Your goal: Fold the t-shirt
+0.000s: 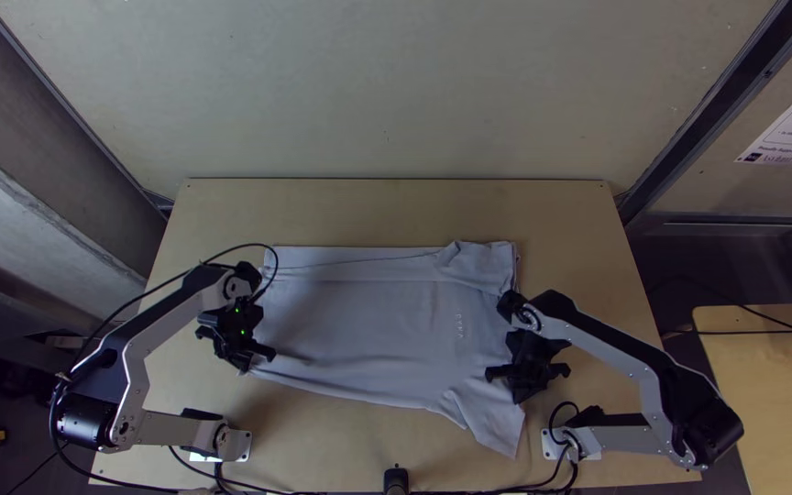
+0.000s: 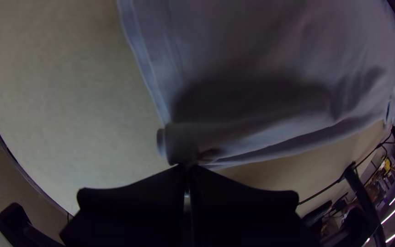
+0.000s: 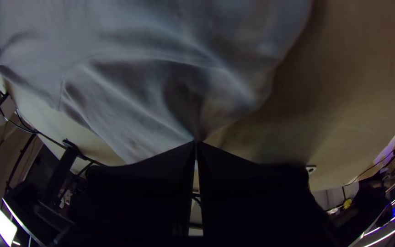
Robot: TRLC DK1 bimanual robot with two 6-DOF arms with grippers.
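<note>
1. Nearest the wrist cameras are the wide black fingers of the left end effector and the right end effector.
2. The left end effector is closed, its tips pinching bunched fabric at the near left corner of the t-shirt.
3. The right end effector is closed too; its tips nip the edge at the t-shirt's right side, beside the near-side sleeve, and creases run into the grip.
4. The t-shirt lies mostly spread across the middle of the bench, its long way running left to right. A seam or fold line follows its far edge, the far right corner has a creased flap, and the near-side sleeve slants out to a point at the near right.
5. The left arm reaches in from the near left, the right arm from the near right. Their end effectors are well apart, at opposite ends of the t-shirt.
6. A black cable loops over the left arm.
</note>
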